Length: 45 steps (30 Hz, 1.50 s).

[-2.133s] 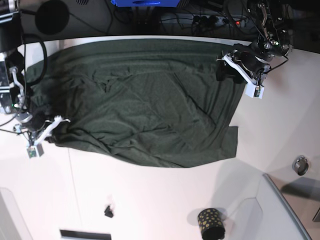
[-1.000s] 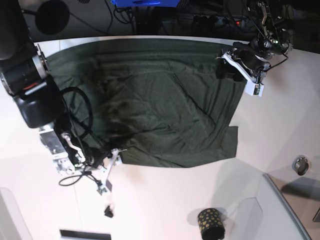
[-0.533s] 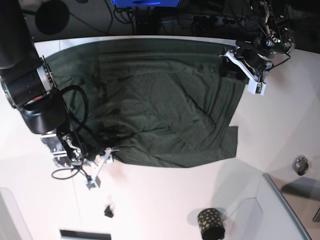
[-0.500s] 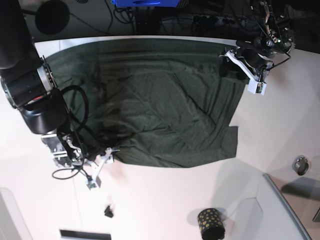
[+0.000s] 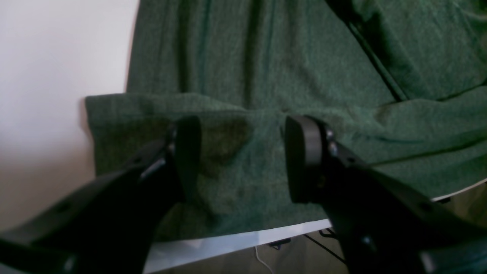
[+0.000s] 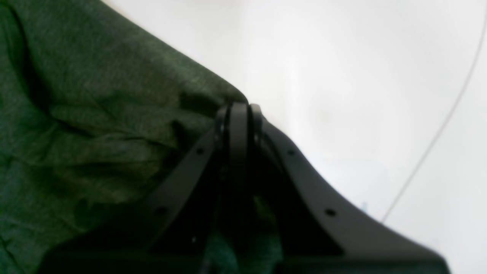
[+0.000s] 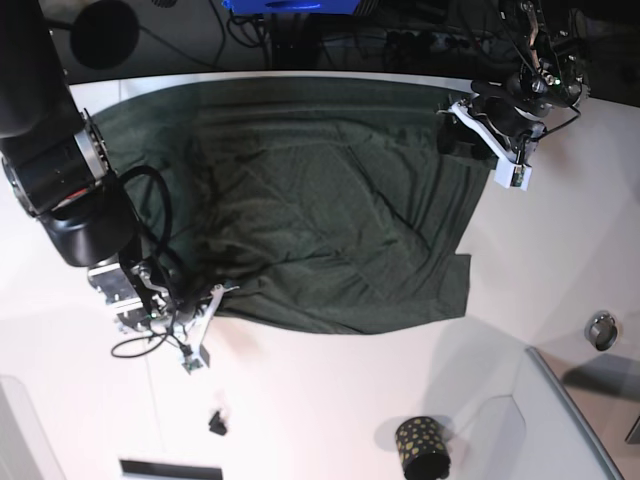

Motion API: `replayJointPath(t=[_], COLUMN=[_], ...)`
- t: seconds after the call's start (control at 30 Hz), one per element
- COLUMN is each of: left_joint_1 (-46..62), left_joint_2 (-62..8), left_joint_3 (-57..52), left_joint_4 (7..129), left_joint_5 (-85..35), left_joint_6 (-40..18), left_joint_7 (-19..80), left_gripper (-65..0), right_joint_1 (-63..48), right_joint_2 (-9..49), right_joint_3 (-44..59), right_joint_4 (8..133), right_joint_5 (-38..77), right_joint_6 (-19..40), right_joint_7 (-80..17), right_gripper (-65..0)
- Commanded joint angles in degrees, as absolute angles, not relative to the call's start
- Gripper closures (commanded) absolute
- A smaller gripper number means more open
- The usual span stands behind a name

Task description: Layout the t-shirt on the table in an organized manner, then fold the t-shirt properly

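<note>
T-shirt (image 7: 320,200) hem corner is now pinched in my right fingers (image 6: 237,110), which just clenched on it at the near edge. My left fingers (image 5: 243,156) stay spread over the far corner, so spreading it on the table (image 7: 330,400) can go on.

Showing the white table (image 7: 330,400), bearing the dark green t-shirt (image 7: 320,200) lying spread and creased across its far half; a black gold-dotted cup (image 7: 421,446) standing near the front edge; a small black object (image 7: 217,423) lying left of the cup.
</note>
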<state>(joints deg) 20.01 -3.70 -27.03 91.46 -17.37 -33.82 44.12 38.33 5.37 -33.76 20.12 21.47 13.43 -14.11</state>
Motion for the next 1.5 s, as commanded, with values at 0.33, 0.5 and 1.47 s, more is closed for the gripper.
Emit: replayJointPath(t=[0.33,0.5,1.47], left_joint_1=[19.3,19.4,18.4], left_joint_2=[-4.3,-4.3,-4.8], left_joint_3=[-27.3,-27.3,-27.3], left_joint_4=[88.6,88.4,88.4], left_joint_5=[-18.2,-18.2,-18.2], left_joint_6=[-33.9,-34.0,-33.9], left_joint_7=[43.0,43.0,43.0], left_gripper=[-32.7,-32.7,-32.7], right_joint_1=[35.0,34.8,7.6], right_joint_2=[7.3,9.2,11.3], right_joint_3=[-33.6,-33.6,5.8], right_joint_4=[40.7,47.1,104.9], right_joint_5=[21.6,21.6,23.9], right_joint_6=[13.2,9.8,24.5], right_joint_7=[-16.9,-18.2,-41.6], right_gripper=[-0.5,-0.6,-0.2])
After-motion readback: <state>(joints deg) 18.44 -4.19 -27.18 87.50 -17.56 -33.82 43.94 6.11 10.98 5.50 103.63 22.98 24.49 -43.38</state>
